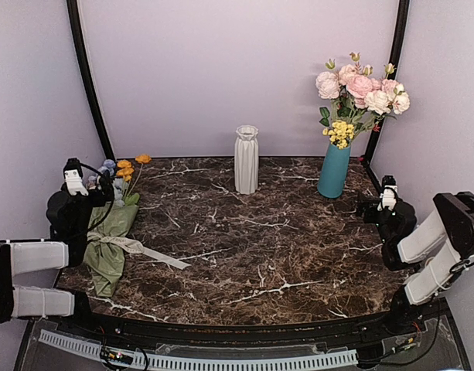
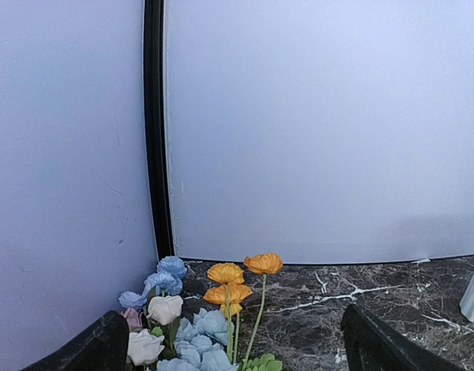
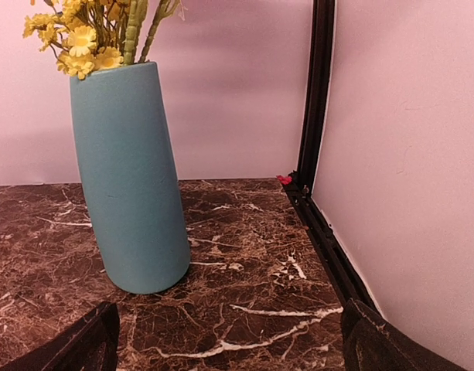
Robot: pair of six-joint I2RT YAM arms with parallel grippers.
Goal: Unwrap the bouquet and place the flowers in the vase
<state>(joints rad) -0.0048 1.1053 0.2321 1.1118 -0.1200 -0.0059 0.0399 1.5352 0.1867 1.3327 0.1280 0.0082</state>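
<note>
Top external view: the wrapped bouquet (image 1: 111,232) lies at left, and the white vase (image 1: 247,158) stands upright behind centre. The left gripper (image 1: 93,189), near its blooms, and the right gripper (image 1: 373,207) both have their fingers spread, empty.

The middle of my dark brown marble tabletop (image 1: 260,255) lies open from the near edge to the back wall. The only thing standing in it is the white ribbed ceramic vase (image 1: 247,159), at back centre. Along the left edge lies the green-paper bouquet with cream ribbon (image 1: 113,232). Its orange and blue heads sit right ahead of my left gripper (image 1: 97,187) with its spread fingers (image 2: 90,349). My right gripper (image 1: 369,207) faces the smooth teal vase of pink roses (image 1: 334,170). A strip of bare marble runs between that vase and the black corner post (image 3: 318,93).
</note>
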